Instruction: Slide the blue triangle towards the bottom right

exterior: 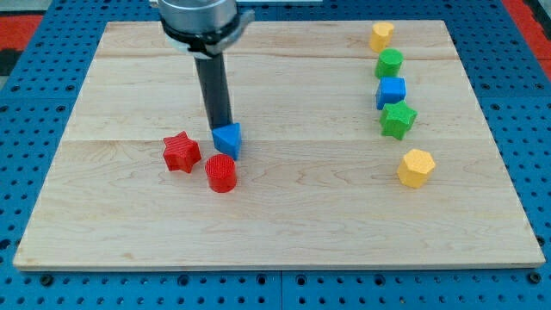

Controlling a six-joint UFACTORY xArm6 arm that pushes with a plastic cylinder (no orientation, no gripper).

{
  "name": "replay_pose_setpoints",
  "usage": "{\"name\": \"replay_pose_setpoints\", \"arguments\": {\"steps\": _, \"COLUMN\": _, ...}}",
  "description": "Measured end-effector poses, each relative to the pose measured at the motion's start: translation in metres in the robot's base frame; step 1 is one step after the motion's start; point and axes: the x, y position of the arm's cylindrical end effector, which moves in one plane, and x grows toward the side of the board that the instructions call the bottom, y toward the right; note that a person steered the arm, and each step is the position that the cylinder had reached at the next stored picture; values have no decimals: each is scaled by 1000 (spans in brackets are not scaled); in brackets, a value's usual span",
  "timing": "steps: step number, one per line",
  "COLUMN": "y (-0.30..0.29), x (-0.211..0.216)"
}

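So I don't have jaws on this rig, just a straight dark rod, so nothing is wide, narrow or holding anything. My tip (220, 127) is sitting right at the upper-left edge of the blue triangle (228, 140), touching it or near enough that I can't see a gap. That block sits left of center on the wooden tabletop (301, 207), with a red star (181, 151) just to its left and a red cylinder (221, 173) just below it, close enough that it may be touching. Over on the view's right there's a column: yellow heart block (381, 34) at the top, then a green block (389, 63), a blue cube (391, 91), a green star (398, 120) and a yellow hexagon (416, 167) lowest. Progress-wise, I'd say barely started: the triangle is a long way from the bottom right corner, so basically the whole push is left. At least I'm on the correct side to shove it down and right.
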Motion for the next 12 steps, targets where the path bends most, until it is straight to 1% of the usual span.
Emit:
{"name": "replay_pose_setpoints", "arguments": {"steps": 1, "y": 23, "x": 34}}
{"name": "replay_pose_setpoints", "arguments": {"steps": 2, "y": 15, "x": 62}}
{"name": "replay_pose_setpoints", "arguments": {"steps": 3, "y": 15, "x": 100}}
{"name": "replay_pose_setpoints", "arguments": {"steps": 5, "y": 48, "x": 114}}
{"name": "replay_pose_setpoints", "arguments": {"steps": 6, "y": 78, "x": 116}}
{"name": "replay_pose_setpoints", "arguments": {"steps": 9, "y": 196, "x": 122}}
{"name": "replay_pose_setpoints", "arguments": {"steps": 10, "y": 219, "x": 122}}
{"name": "replay_pose_setpoints", "arguments": {"steps": 11, "y": 203, "x": 123}}
{"name": "replay_pose_setpoints", "arguments": {"steps": 12, "y": 153, "x": 143}}
